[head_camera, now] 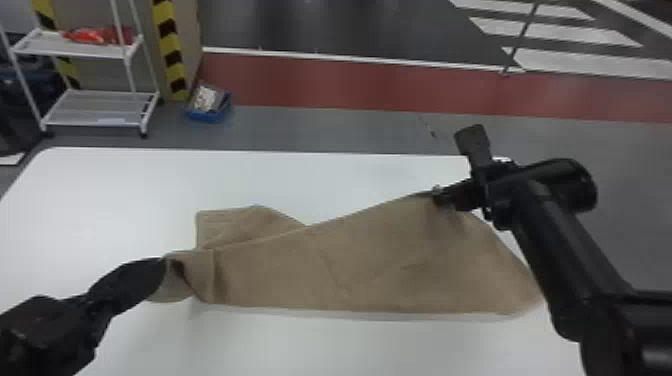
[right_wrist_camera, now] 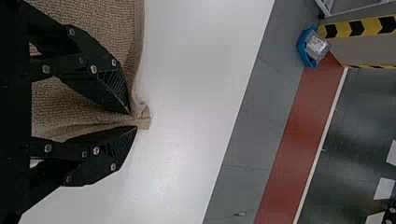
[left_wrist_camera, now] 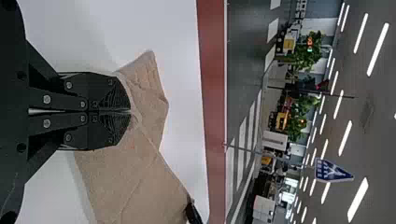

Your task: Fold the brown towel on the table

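The brown towel (head_camera: 370,260) spreads over the table (head_camera: 280,180), fold seemingly unfinished — left tool (left_wrist_camera: 130,112) clamped shut on one end, right tool (right_wrist_camera: 134,120) pinching a corner, tips nearly together; laying flat remains.

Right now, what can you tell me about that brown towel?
The brown towel looks like looped cloth, plain and rumpled. It spreads across the white table, a flap showing behind its left part. The left gripper has its jaws on the bunched left end; the right gripper pinches the far edge, gathered between its jaws.
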### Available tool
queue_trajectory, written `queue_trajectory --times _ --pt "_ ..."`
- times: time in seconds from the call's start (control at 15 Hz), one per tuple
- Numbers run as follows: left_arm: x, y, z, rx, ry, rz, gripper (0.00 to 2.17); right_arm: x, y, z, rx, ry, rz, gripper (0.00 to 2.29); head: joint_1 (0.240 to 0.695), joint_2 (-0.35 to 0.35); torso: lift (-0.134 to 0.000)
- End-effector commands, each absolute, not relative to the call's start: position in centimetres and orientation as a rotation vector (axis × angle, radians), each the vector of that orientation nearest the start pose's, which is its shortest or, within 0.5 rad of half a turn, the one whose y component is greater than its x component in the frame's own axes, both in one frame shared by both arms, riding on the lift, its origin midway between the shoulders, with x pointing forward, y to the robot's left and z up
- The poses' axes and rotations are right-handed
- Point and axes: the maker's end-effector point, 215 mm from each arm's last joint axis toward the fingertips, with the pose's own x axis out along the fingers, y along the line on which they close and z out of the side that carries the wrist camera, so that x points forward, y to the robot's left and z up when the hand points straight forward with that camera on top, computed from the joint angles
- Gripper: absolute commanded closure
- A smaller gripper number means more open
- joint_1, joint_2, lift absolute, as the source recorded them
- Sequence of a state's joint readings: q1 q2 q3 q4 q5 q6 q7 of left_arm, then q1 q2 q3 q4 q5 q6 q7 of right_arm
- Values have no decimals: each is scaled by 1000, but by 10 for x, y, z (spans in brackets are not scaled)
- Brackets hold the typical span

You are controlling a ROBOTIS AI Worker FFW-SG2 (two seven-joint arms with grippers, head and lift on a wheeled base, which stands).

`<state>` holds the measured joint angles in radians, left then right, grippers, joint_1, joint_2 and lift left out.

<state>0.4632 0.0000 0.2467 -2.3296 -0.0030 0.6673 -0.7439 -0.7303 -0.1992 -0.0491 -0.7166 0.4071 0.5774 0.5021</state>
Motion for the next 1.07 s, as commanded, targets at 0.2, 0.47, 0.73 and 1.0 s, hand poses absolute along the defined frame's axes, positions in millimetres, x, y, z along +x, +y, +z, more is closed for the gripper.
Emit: queue_trajectory --times 0.2,0.47,0.73,1.0 --pt "405 211 -351 -69 372 -488 2142 666 -363 -474 -247 796 182 971 695 -156 -124" --pt "405 213 -349 -67 370 -484 2142 644 -351 -446 -170 733 214 971 695 -151 -124" --pt "409 218 -337 -50 343 -474 2142 627 -361 -365 -56 549 208 967 695 -142 -124" --pt "425 233 -306 -18 283 -449 2142 612 -398 -284 14 393 155 967 695 -160 -124"
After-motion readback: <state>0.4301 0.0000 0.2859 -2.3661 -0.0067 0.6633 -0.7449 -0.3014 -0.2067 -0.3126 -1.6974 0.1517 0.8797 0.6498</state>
